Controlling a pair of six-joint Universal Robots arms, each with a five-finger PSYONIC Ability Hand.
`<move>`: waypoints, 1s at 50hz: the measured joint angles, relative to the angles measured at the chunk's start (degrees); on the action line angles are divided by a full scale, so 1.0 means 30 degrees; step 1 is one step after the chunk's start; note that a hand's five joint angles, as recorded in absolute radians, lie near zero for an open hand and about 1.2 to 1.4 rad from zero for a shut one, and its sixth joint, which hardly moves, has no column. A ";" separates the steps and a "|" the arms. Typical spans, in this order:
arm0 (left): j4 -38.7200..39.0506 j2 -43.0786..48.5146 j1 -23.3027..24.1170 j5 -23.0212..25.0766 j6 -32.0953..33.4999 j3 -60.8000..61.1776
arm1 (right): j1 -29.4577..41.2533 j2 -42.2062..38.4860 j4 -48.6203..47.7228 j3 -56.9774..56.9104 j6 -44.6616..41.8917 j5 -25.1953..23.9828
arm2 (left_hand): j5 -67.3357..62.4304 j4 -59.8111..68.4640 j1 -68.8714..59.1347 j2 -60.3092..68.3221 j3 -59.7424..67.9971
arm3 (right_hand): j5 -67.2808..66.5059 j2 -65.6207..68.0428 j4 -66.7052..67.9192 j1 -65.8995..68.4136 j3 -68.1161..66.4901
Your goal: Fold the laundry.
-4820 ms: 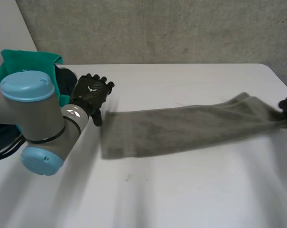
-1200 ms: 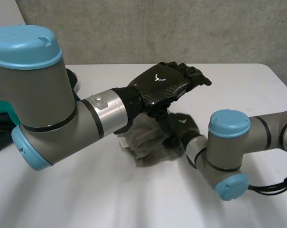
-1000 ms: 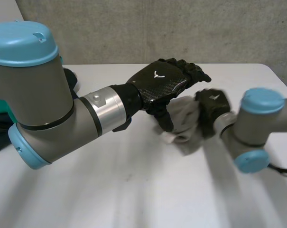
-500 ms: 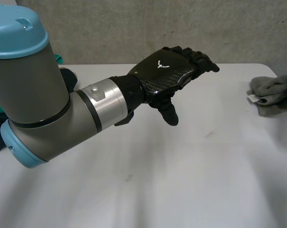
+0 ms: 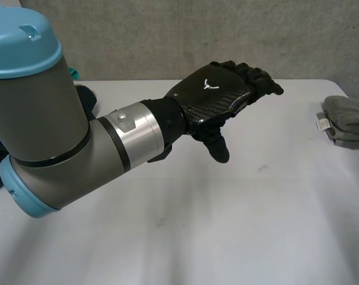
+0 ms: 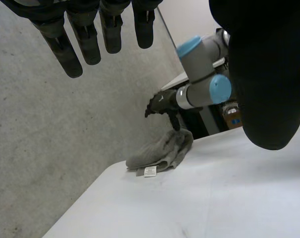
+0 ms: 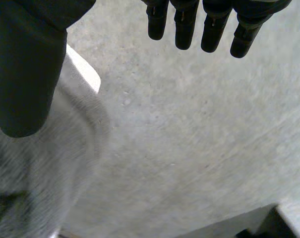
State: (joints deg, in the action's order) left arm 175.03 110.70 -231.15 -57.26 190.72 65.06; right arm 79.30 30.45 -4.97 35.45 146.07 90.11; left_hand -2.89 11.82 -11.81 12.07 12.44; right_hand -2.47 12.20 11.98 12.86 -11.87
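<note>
A grey towel (image 5: 349, 122), folded into a small bundle with a white tag (image 5: 321, 124), lies at the table's right edge. My left hand (image 5: 222, 90) hovers open above the middle of the table, fingers straight, holding nothing. In the left wrist view its fingers (image 6: 85, 42) and thumb (image 6: 269, 79) frame the far-off towel (image 6: 162, 154), and my right hand (image 6: 162, 102) hangs just over that bundle with spread fingers. The right wrist view has the right hand's straight fingers (image 7: 204, 25) and thumb (image 7: 26, 64) open above the grey towel (image 7: 35, 168).
The white table (image 5: 226, 225) stretches bare in front of the left arm. A green cloth (image 5: 73, 72) and a dark item (image 5: 87, 98) sit behind the left arm at the far left. A concrete wall (image 5: 197, 35) backs the table.
The right hand carried the bundled towel from the table's middle to its right edge and let go of it. The left hand stayed raised over the middle.
</note>
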 measured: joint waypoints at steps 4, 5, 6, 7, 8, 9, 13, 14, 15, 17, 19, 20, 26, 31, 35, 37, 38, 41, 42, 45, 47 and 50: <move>0.0026 -0.0213 -0.0055 -0.0061 -0.0005 -0.0080 | 0.0324 0.3176 -0.2784 0.4202 -0.1023 -0.0901 | 0.0000 0.0000 0.0002 -0.0002 0.0000 | 0.0000 0.0000 -0.0002 0.0000 0.0002; 0.0032 -0.0269 -0.0073 -0.0094 -0.0008 -0.0103 | 0.0407 0.3680 -0.3301 0.4889 -0.1096 -0.1119 | 0.0000 0.0000 0.0002 -0.0002 0.0000 | -0.0002 0.0000 -0.0002 0.0000 0.0002; 0.0049 -0.0449 -0.0133 -0.0222 -0.0014 -0.0166 | 0.0720 0.5150 -0.4843 0.6921 -0.1227 -0.1916 | 0.0002 0.0002 0.0000 0.0000 0.0000 | -0.0003 0.0000 -0.0002 0.0000 0.0002; 0.0055 -0.0516 -0.0156 -0.0279 -0.0016 -0.0188 | 0.0836 0.5613 -0.5335 0.7560 -0.1245 -0.2209 | 0.0000 0.0005 0.0000 0.0000 0.0000 | -0.0003 0.0000 -0.0002 0.0000 0.0002; 0.0056 -0.0588 -0.0188 -0.0363 -0.0019 -0.0219 | 0.0899 0.5842 -0.5581 0.7884 -0.1250 -0.2352 | 0.0000 0.0006 -0.0002 0.0000 0.0000 | 0.0003 0.0000 -0.0002 0.0000 0.0002; 0.0076 -0.0788 -0.0319 -0.0726 -0.0031 -0.0347 | 0.1289 0.7146 -0.6848 0.9794 -0.1248 -0.3345 | 0.0000 0.0038 -0.0052 0.0015 0.0002 | -0.0003 0.0000 -0.0002 0.0000 0.0002; 0.0085 -0.1372 -0.1266 -0.3035 -0.0068 -0.1036 | 0.2401 0.9726 -0.8311 1.3895 -0.1173 -0.5844 | 0.0000 0.0037 -0.0060 0.0014 0.0000 | -0.0003 0.0000 -0.0002 0.0000 0.0000; 0.0080 -0.1455 -0.1570 -0.3645 -0.0058 -0.1188 | 0.2649 1.0159 -0.8286 1.4547 -0.1176 -0.6255 | 0.0000 0.0037 -0.0060 0.0014 0.0000 | -0.0003 0.0000 -0.0002 0.0000 0.0002; 0.0071 -0.1551 -0.2162 -0.4649 -0.0009 -0.1411 | 0.3032 1.0789 -0.8083 1.5437 -0.1186 -0.6780 | 0.0000 0.0008 -0.0034 -0.0002 0.0000 | -0.0003 0.0000 -0.0002 0.0000 0.0002; 0.0039 -0.1623 -0.3416 -0.6352 0.0206 -0.1719 | 0.3638 1.1735 -0.7375 1.6636 -0.1212 -0.7459 | 0.0000 -0.0002 0.0000 -0.0002 0.0000 | -0.0003 0.0000 -0.0002 0.0000 0.0002; 0.0008 -0.1555 -0.5022 -0.7948 0.0784 -0.1931 | 0.4243 1.2639 -0.6221 1.7682 -0.1255 -0.7952 | 0.0000 -0.0002 0.0003 -0.0002 0.0002 | 0.0003 0.0000 -0.0002 0.0000 0.0002; 0.0001 -0.1497 -0.5691 -0.8496 0.1096 -0.1989 | 0.4486 1.2984 -0.5656 1.8064 -0.1274 -0.8119 | 0.0000 -0.0002 0.0003 -0.0002 0.0002 | -0.0002 0.0000 -0.0002 0.0000 0.0002; 0.0559 0.0335 -0.9558 -1.0172 0.5100 -0.2238 | 0.5393 1.4018 -0.2403 1.9538 -0.1452 -0.8382 | 0.0000 0.0000 0.0002 -0.0002 0.0000 | -0.0003 0.0000 -0.0002 0.0000 0.0002; 0.3074 0.3722 -1.1746 -0.9943 0.9067 -0.2688 | 0.5791 1.4001 -0.1177 2.0160 -0.1847 -0.8243 | 0.0000 0.0008 0.0002 -0.0002 0.0000 | -0.0002 0.0000 -0.0002 0.0000 0.0002; 0.4805 0.6368 -1.3040 -0.9131 1.0650 -0.3369 | 0.5878 1.3877 -0.1072 2.0460 -0.2094 -0.8206 | 0.0000 0.0032 -0.0032 0.0020 0.0003 | 0.0002 0.0000 -0.0002 0.0000 0.0002; 0.5222 0.7685 -1.3532 -0.8498 1.1032 -0.3951 | 0.5862 1.3822 -0.1112 2.0595 -0.2174 -0.8172 | -0.1112 0.1221 -0.1463 0.1379 0.1317 | -0.0002 0.0000 -0.0002 0.0000 0.0002; 0.5267 0.8112 -1.3661 -0.8274 1.1106 -0.4188 | 0.5855 1.3808 -0.1127 2.0633 -0.2190 -0.8163 | -0.1563 0.1701 -0.2054 0.1915 0.1848 | -0.0002 0.0000 -0.0002 0.0000 0.0002; 0.5172 0.9317 -1.3883 -0.7577 1.1148 -0.5059 | 0.5785 1.3764 -0.1209 2.0768 -0.2220 -0.8092 | -1.0082 1.0772 -1.2723 1.0651 1.0471 | -0.0005 0.0000 -0.0002 0.0000 0.0002; 0.5108 0.9495 -1.3859 -0.7470 1.1105 -0.5245 | 0.5764 1.3759 -0.1227 2.0792 -0.2220 -0.8073 | -1.4550 1.5552 -1.7292 1.5441 1.5186 | 0.0005 0.0000 -0.0002 0.0000 0.0002; 0.4965 0.9534 -1.3536 -0.7396 1.0784 -0.5622 | 0.5689 1.3767 -0.1282 2.0848 -0.2214 -0.8009 | -1.6999 1.8709 -1.8000 1.8543 1.8284 | -0.0003 0.0000 -0.0002 0.0000 0.0002; 0.4995 0.8858 -1.3064 -0.7601 1.0318 -0.5612 | 0.5659 1.3800 -0.1301 2.0873 -0.2205 -0.7980 | -1.6999 1.8896 -1.8000 1.8680 1.8476 | -0.0002 0.0000 -0.0002 0.0000 0.0002; 0.5155 0.6998 -1.2116 -0.8035 0.9195 -0.4992 | 0.5624 1.3894 -0.1319 2.0896 -0.2177 -0.7939 | -1.7000 1.8903 -1.8000 1.8732 1.8509 | -0.0003 0.0000 -0.0002 0.0000 0.0002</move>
State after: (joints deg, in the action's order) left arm 190.50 131.70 -267.50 -81.36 218.31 50.08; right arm 96.17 72.13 -8.93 98.14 139.53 66.29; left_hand -53.89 68.53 -65.81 68.26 67.97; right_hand -2.48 12.20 11.98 12.86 -11.87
